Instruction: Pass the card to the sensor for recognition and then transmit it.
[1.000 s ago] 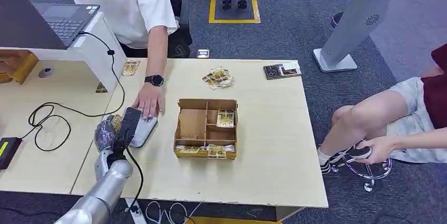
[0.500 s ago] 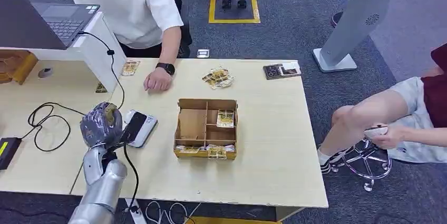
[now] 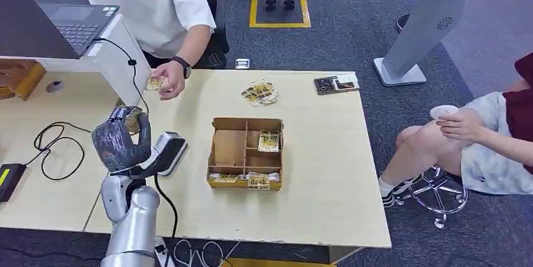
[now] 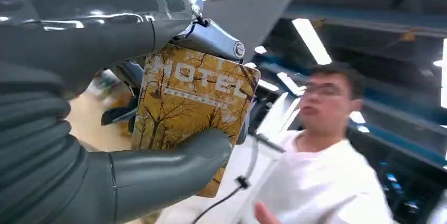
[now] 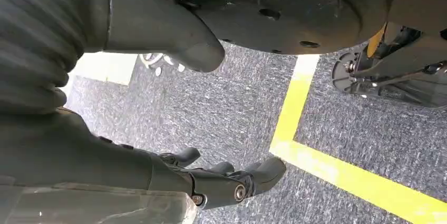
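Observation:
My left hand is raised above the table's left part and pinches a golden card printed MOTEL between thumb and fingers; the card's edge peeks out at the far side of the hand. Just right of that hand, the white-and-black card sensor lies on the table with its cable running off the front. A person in a white shirt sits behind the table, their hand at the far edge by another card. My right hand hangs over the floor, fingers apart, holding nothing.
A wooden compartment box with a few cards sits mid-table, with a loose pile of cards behind it and a black item at the far right corner. A laptop stands on a white riser at the left. A seated person is right of the table.
My left hand has lifted off the sensor with the card and drawn back to the left, turning upward. The white-shirted person's hand has withdrawn from the sensor to the far table edge.

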Controlling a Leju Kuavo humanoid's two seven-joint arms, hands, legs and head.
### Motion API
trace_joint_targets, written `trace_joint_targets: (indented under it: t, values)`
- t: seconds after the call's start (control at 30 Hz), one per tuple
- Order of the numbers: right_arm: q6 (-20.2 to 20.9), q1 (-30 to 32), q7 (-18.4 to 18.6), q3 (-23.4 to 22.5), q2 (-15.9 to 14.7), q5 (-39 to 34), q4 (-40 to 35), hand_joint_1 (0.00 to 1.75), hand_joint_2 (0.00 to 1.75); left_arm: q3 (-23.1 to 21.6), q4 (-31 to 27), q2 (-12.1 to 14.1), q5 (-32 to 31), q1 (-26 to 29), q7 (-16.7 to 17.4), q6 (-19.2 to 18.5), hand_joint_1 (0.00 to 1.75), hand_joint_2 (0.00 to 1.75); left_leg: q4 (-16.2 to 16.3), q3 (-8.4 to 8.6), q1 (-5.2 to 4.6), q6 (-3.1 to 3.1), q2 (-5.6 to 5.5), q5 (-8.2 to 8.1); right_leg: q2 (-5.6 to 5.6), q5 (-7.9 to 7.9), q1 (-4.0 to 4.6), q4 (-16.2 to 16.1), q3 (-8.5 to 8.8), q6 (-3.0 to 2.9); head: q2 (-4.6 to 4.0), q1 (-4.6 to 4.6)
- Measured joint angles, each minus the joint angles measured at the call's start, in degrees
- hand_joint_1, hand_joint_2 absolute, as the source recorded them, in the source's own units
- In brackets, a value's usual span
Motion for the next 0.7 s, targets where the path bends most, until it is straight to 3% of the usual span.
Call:
trace_joint_targets:
  t: [0.1,0.27,0.5,0.7]
  values:
    - [0.07,-0.04,0.0,0.0,-0.02,0.98,0.0,0.0,1.75,-2.67,-2.53,-0.02,-4.22,-0.13,0.83,0.0,1.75,1.75,0.0,0.01,-0.01,0.0,0.0,0.0,0.0,0.0,0.0,0.0,0.0,0.0,0.0,0.0]
    - [0.18,-0.08,0.04,0.0,-0.07,1.62,-0.04,0.0,1.75,-6.32,-3.06,0.22,-5.17,-0.7,5.14,0.0,1.75,1.75,0.0,0.02,-0.01,0.0,0.01,0.0,0.0,0.0,0.0,0.0,0.0,0.0,0.0,0.0]
    - [0.39,-0.16,0.09,0.0,-0.09,2.27,-0.07,0.0,1.75,-15.31,1.3,2.15,-9.34,-2.17,21.05,0.0,1.75,1.75,0.03,0.02,-0.02,0.01,0.0,0.01,0.0,0.01,-0.01,0.0,0.0,0.0,0.0,0.0]
    - [0.61,-0.2,0.09,0.0,-0.18,2.84,-0.09,0.0,1.75,-22.13,6.56,5.12,-10.99,-5.03,27.76,-0.02,1.75,1.75,0.03,0.03,-0.01,0.01,0.0,0.01,0.0,0.01,-0.01,0.0,0.01,0.0,0.0,0.0]
